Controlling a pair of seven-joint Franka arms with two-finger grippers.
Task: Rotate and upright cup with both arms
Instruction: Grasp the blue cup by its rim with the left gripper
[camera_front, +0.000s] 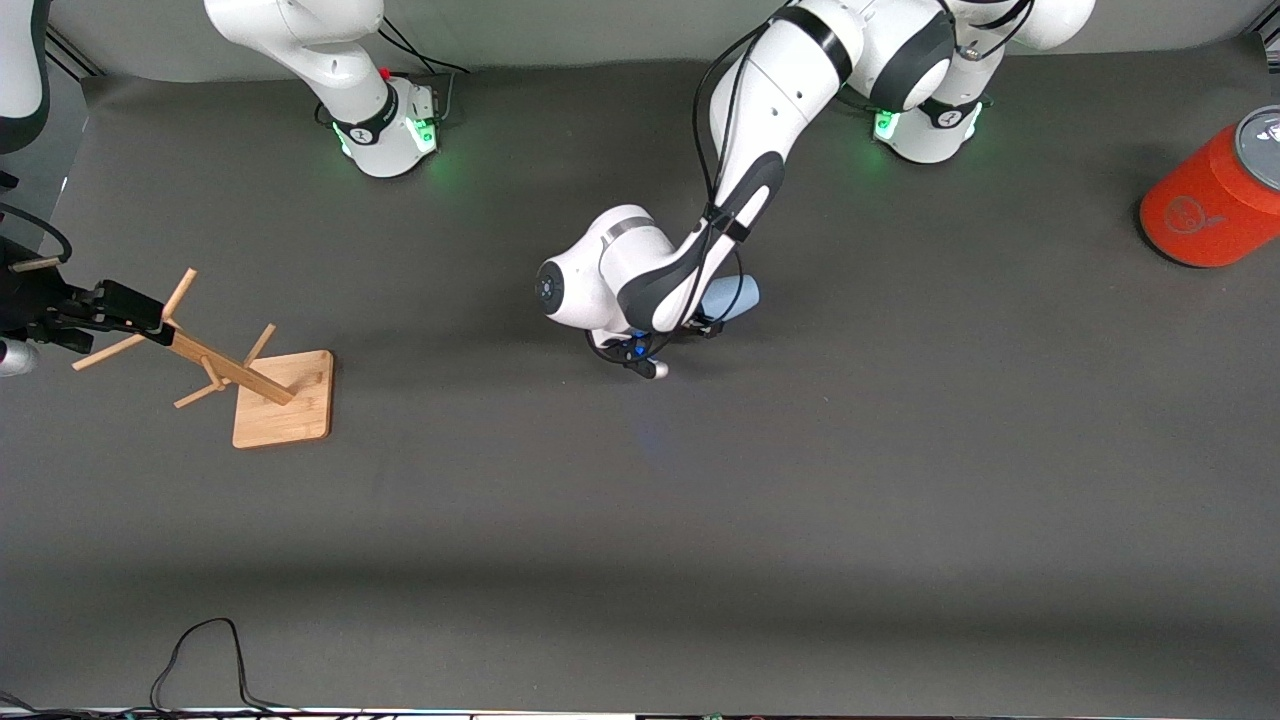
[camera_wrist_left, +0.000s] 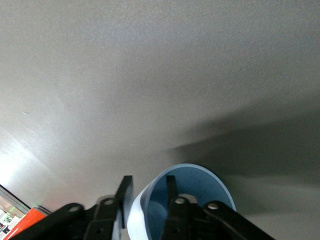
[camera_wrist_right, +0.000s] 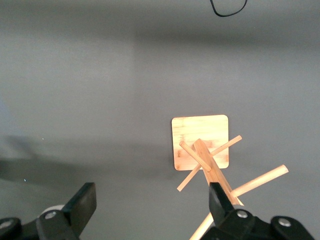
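A: Entry. Left gripper (camera_wrist_left: 146, 200) is down at the cup (camera_wrist_left: 187, 192) in the middle of the table (camera_front: 900, 480). One finger (camera_wrist_left: 171, 192) sits inside the mouth, the other outside the wall, so the rim lies between them. Clamped?

B: No. They straddle the wall, but the gap between the pads is far wider than it. The cup lies on its side; in the front view only its pale blue base end (camera_front: 730, 298) shows past the arm.

A: Advice for this step?

B: Get the fingers well down over the rim before lifting; a thin tapered wall can slip if pinched at the edge only. Then lift clear of the table before turning.

A: Right gripper (camera_wrist_right: 152, 202)?

B: Waiting, fingers wide apart, nothing between them, held above the wooden rack (camera_front: 250, 375) at that arm's end of the table.

A: Surface and room?

B: Dark grey matte covering, flat. Bare table all round the fingers. The orange can (camera_front: 1215, 200) stands well apart, so probably plenty of room to swing.
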